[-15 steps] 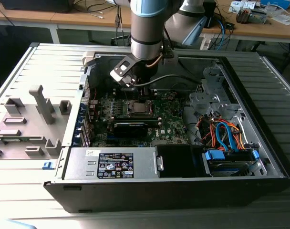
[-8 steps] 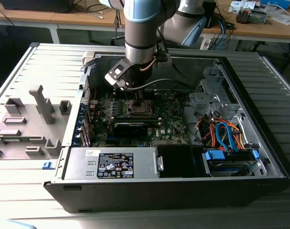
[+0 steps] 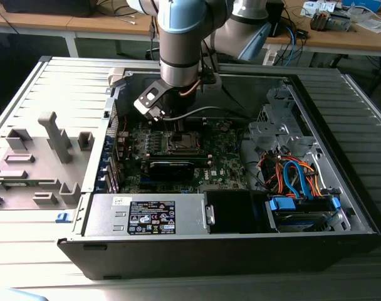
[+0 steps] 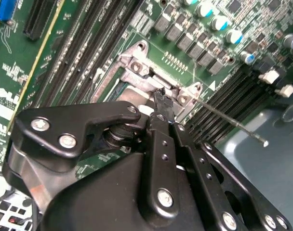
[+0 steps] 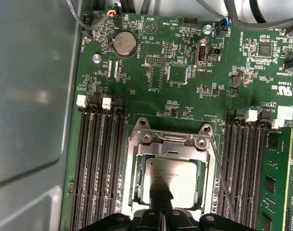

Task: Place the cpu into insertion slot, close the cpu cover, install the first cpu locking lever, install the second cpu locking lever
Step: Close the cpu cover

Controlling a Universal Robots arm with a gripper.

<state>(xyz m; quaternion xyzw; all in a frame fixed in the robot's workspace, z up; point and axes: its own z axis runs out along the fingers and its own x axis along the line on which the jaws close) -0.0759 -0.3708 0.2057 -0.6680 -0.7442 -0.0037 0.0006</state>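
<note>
At mid-board, btwn the two banks of memory slots (image 5: 99, 168), the chip (image 5: 174, 182) lies flat in the socket (image 3: 180, 142). The cover (image 5: 131, 185) is down around it, so the grey metal top shows thru the window. Steps 1 and 2 read as done; you are at the lever stage.

One lever (image 5: 222, 185), a thin wire rod, leaves a corner of the cover and slants across the neighbouring slot bank. In the second wrist view the lever (image 4: 232, 120) stands clear of the board (image 4: 21, 96) w/ its free end in the air, so it is judged unlatched. The other lever's state cannot be told.

Your gripper (image 5: 161, 196) hangs over the socket, tip above the chip and cover. Whether it touches either cannot be told. Jaws are together, w/ nothing seen btwn them.

Judgement: latching calls for a firm catch on very thin wire. It then needs a push down toward the board and a sideways tuck under the rod's catch, w/o scraping the chip top or lifting the cover.
</note>
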